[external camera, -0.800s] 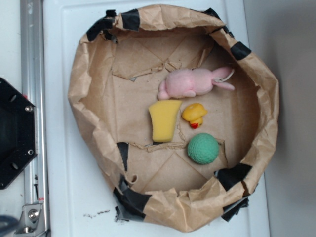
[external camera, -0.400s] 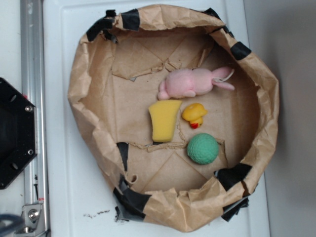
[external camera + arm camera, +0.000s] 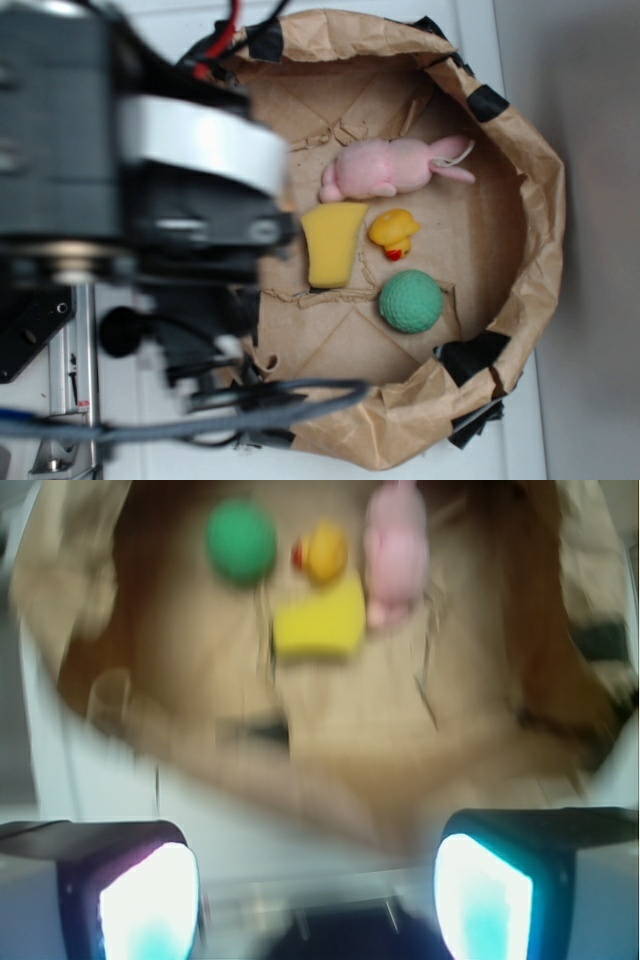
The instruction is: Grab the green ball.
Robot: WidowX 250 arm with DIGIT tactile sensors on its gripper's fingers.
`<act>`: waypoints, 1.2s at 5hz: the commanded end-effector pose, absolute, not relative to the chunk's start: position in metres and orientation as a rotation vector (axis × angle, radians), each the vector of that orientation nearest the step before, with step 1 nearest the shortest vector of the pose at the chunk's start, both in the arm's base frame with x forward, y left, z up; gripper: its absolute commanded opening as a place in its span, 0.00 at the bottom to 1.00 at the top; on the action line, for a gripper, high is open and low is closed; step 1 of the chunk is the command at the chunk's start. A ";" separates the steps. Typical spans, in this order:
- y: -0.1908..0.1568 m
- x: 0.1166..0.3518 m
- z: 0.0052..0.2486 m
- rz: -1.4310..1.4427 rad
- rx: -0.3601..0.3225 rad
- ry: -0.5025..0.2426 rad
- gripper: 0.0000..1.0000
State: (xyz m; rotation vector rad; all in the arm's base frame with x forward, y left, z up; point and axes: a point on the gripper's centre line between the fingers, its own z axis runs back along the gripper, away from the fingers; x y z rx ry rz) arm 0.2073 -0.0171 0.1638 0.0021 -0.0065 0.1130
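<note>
The green ball [image 3: 410, 301] is a small teal-green dimpled sphere lying on the floor of a brown paper basin [image 3: 535, 210], towards its lower right. In the wrist view the green ball [image 3: 241, 541] shows blurred at the top left, far ahead. My gripper [image 3: 315, 885] is open, its two pale fingertips wide apart with nothing between them, and it hangs over the white surface outside the basin's near wall. In the exterior view my arm [image 3: 150, 190] is a large blurred dark and white mass over the left side; its fingers do not show there.
A pink plush bunny [image 3: 390, 167], a yellow duck toy [image 3: 394, 232] and a yellow sponge wedge [image 3: 333, 243] lie close to the ball inside the basin. The crumpled paper wall with black tape patches [image 3: 470, 357] rings them. A metal rail [image 3: 75, 390] runs along the left.
My arm has swung into the exterior view from the left and now covers the basin's left side. The ball and the toys have not moved.
</note>
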 end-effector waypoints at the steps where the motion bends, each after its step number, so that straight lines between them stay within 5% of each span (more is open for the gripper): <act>1: -0.033 0.276 0.126 -0.050 0.061 -0.189 1.00; 2: -0.040 0.298 0.101 -0.154 0.054 -0.209 1.00; 4: -0.066 0.317 0.053 -0.364 -0.130 -0.173 1.00; 5: -0.068 0.313 0.042 -0.363 -0.109 -0.143 0.00; 6: -0.063 0.304 0.066 -0.339 -0.108 -0.120 0.00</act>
